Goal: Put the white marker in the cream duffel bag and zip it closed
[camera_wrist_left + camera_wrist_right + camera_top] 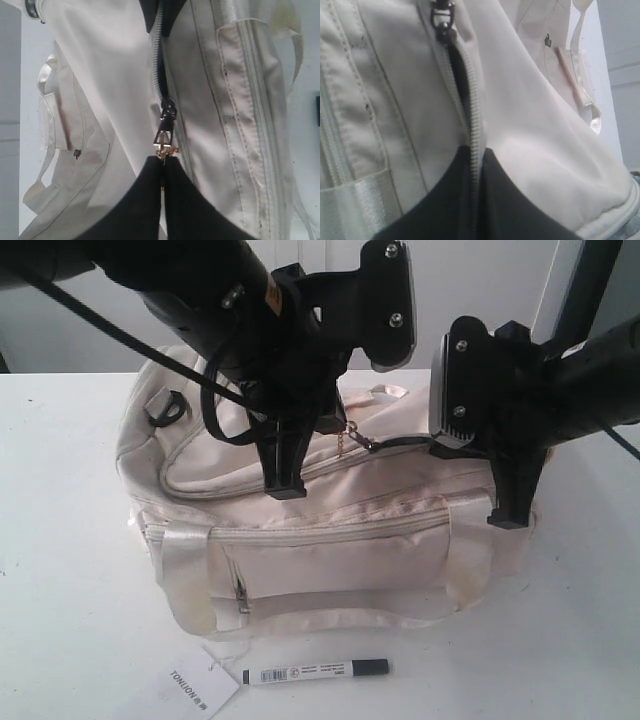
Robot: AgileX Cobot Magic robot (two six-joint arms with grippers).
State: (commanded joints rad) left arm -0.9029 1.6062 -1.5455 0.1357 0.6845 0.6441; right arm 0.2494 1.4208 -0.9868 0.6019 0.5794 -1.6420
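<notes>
White marker [315, 672] beside cream duffel bag [330, 540]; left tool [163, 161] shut by zipper pull [165, 131], right tool [475, 151] tight on zipper [470, 100]

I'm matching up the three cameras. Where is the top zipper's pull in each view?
Exterior: zipper pull on top of the cream duffel bag, near the middle.
Left wrist: pull right at the left gripper tips.
Right wrist: pull farther along the zipper from the right gripper.
Shared landmark: the top zipper track.
</notes>
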